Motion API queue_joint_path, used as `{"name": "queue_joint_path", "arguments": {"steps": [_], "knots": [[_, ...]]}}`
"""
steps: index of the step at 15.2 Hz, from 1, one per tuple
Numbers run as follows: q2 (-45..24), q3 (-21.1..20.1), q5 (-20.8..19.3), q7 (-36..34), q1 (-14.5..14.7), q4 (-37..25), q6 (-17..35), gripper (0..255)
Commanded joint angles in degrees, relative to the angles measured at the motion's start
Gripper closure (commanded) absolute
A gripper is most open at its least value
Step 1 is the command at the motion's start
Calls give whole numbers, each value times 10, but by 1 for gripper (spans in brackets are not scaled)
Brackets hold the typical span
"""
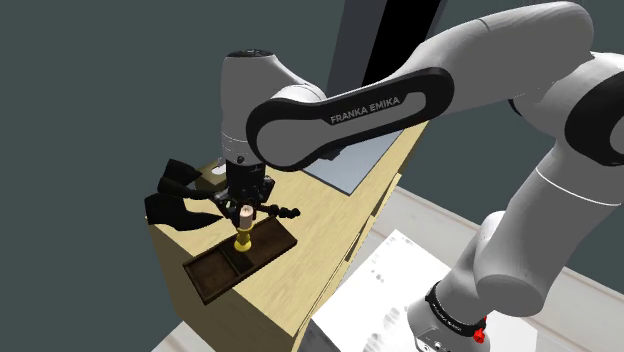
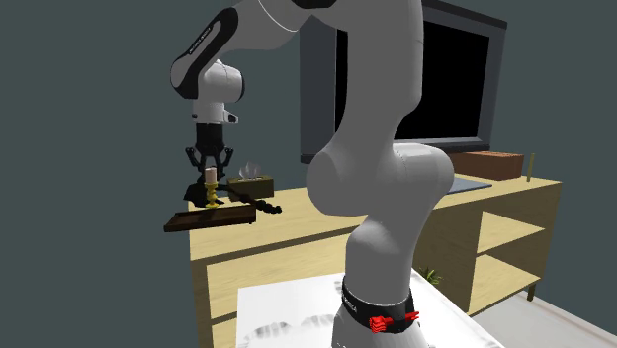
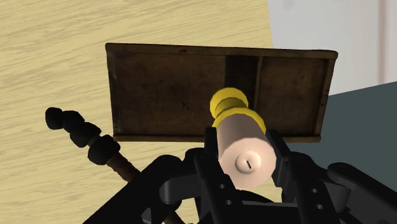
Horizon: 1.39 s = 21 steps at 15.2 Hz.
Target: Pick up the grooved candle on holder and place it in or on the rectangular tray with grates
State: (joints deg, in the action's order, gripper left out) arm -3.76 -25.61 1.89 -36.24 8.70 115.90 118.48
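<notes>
**Shoulder view.** Gripper closed on a pale pink candle, upright on a yellow holder. Both over the middle of a dark brown tray; contact with the tray floor not discernible. Tray on a light wooden cabinet top. Dark beaded rod just beside the tray's far long rim. Black shapes near the tray, beyond it (kind unclear). Grey slab well apart from the tray.

**Second exterior view.** Gripper and candle above the tray, holder low over it. One tray end jutting past the cabinet top. Beaded rod beside the tray. Olive box behind the tray; reddish box well apart from it.

**Wrist view.** Black fingers pressed against either side of the candle. Holder over the tray, next to its grated strip. Beaded rod outside the tray's long rim, on bare wood.
</notes>
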Motion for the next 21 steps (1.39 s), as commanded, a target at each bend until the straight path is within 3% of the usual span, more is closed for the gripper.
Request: {"name": "queue_joint_path", "arguments": {"steps": [1, 3, 4, 9, 13, 21], "knots": [[0, 0, 0, 0, 0, 0, 0, 255], [0, 0, 0, 0, 0, 0, 0, 255], [0, 0, 0, 0, 0, 0, 0, 0], [0, 0, 0, 0, 0, 0, 0, 0], [21, 2, 9, 7, -4, -51, -70, 0], [21, 2, 9, 7, -4, -51, -70, 0]]}}
